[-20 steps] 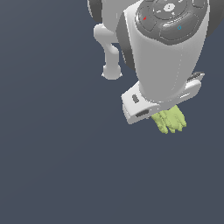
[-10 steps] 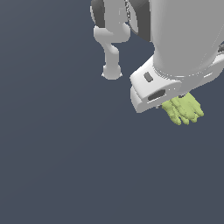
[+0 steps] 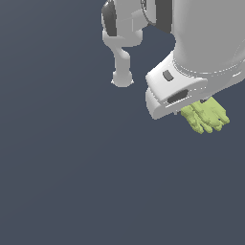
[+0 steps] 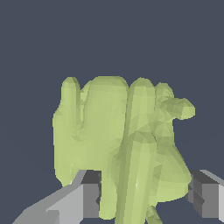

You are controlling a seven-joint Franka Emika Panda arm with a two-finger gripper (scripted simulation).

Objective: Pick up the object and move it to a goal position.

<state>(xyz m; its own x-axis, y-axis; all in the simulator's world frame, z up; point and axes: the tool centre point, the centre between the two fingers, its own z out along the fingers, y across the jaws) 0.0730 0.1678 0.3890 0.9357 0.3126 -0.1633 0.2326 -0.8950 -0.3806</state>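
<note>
Compared with a second earlier, the arm's white wrist housing (image 3: 191, 81) sits further toward the exterior view's right and fills more of the upper right, with the yellow-green object (image 3: 206, 116) beneath it also further right.

A bare simulated scene: flat, featureless dark slate ground (image 3: 62, 182) throughout.

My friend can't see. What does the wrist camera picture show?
A lumpy yellow-green object with finger-like bumps fills the picture, sitting between the two grey fingertips of the gripper. Behind it is plain dark grey ground.
</note>
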